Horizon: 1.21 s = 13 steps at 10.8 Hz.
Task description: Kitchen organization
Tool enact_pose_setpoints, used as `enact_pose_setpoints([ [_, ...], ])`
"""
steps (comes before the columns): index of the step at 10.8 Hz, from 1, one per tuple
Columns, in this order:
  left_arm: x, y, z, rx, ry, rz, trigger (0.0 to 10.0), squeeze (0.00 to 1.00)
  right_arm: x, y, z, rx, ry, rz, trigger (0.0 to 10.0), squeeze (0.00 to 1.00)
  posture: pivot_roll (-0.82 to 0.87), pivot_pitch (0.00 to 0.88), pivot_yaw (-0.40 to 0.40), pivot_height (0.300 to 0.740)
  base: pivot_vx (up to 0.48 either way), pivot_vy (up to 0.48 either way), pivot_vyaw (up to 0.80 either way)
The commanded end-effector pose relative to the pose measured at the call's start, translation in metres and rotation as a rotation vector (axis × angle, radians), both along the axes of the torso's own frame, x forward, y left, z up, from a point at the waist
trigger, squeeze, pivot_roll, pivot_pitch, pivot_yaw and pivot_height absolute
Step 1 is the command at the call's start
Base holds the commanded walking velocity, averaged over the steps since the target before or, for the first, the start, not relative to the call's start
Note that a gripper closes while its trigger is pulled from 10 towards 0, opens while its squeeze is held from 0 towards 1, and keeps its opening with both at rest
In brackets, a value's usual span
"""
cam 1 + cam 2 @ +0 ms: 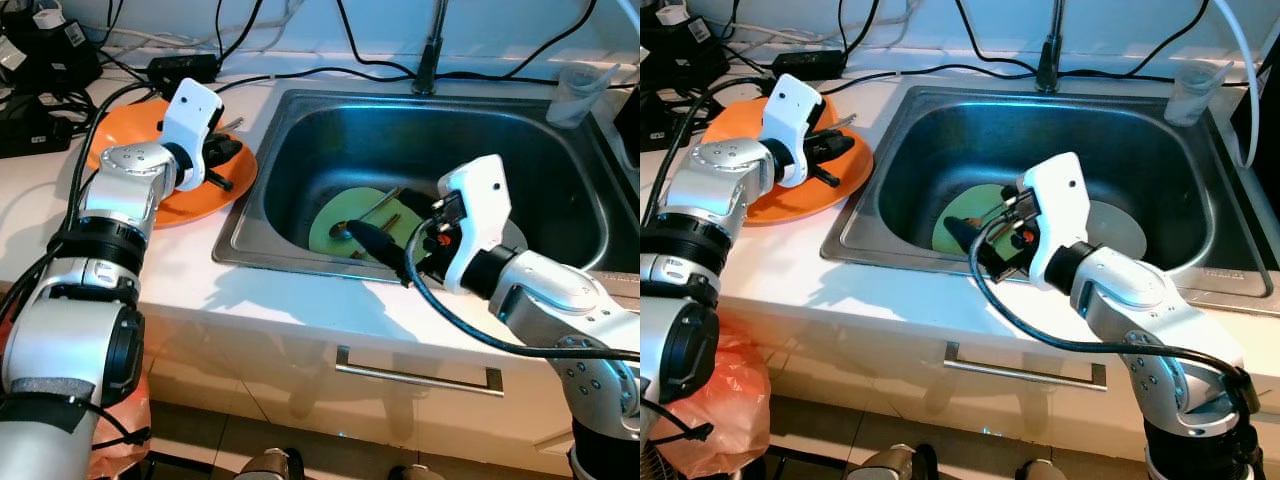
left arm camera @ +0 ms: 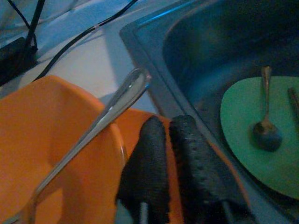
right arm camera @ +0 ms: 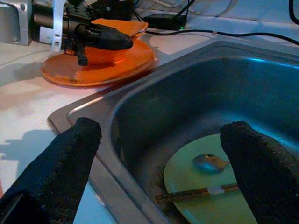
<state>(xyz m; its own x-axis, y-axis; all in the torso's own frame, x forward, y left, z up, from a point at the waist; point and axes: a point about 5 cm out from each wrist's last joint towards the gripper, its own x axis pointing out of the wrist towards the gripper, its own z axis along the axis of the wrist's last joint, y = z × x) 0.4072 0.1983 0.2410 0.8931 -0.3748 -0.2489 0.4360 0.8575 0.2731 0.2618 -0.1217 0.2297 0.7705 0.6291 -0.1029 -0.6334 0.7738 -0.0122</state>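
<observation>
While left hand [image 1: 228, 160] closed above orange plate [image 1: 190, 205], right hand [image 3: 159, 154] spread over sink [image 1: 560, 180].

— How is the light?
— Bright from above; my arms throw soft shadows on the white counter [image 1: 190, 280], and the steel sink [image 1: 560, 180] shows glare.
— And my wrist views?
— Dimmer, blue-tinted; my near fingers [image 3: 60, 163] blur, out of focus.

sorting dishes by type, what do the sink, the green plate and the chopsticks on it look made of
Sink: brushed stainless steel, grey with soft reflections. Green plate: probably plastic or melamine, flat matte colour with a thin rim, though glazed ceramic is possible. Chopsticks: likely wood or bamboo, brown and dull, with a pale band near one end.
</observation>
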Motion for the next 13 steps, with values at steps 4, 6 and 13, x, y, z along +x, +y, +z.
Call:
enact_pose_setpoints([
  [4, -0.005, 0.004, 0.011, -0.020, -0.025, -0.021, 10.0, 1.00, 0.000, 0.003, 0.004, -0.001, -0.027, 0.020, 10.0, 0.00, -0.13, 0.076, 0.074, 0.740, 0.000, 0.000, 0.00],
  [6, -0.006, 0.002, 0.015, -0.008, -0.044, -0.020, 10.0, 1.00, 0.000, 0.004, 0.004, 0.001, -0.025, 0.021, 10.0, 0.00, -0.12, 0.076, 0.076, 0.740, 0.000, 0.000, 0.00],
  [13, -0.002, -0.011, 0.019, 0.233, -0.272, 0.017, 10.0, 1.00, -0.001, 0.006, 0.002, 0.015, -0.024, 0.018, 10.0, 0.00, -0.12, 0.084, 0.089, 0.740, 0.000, 0.000, 0.00],
])
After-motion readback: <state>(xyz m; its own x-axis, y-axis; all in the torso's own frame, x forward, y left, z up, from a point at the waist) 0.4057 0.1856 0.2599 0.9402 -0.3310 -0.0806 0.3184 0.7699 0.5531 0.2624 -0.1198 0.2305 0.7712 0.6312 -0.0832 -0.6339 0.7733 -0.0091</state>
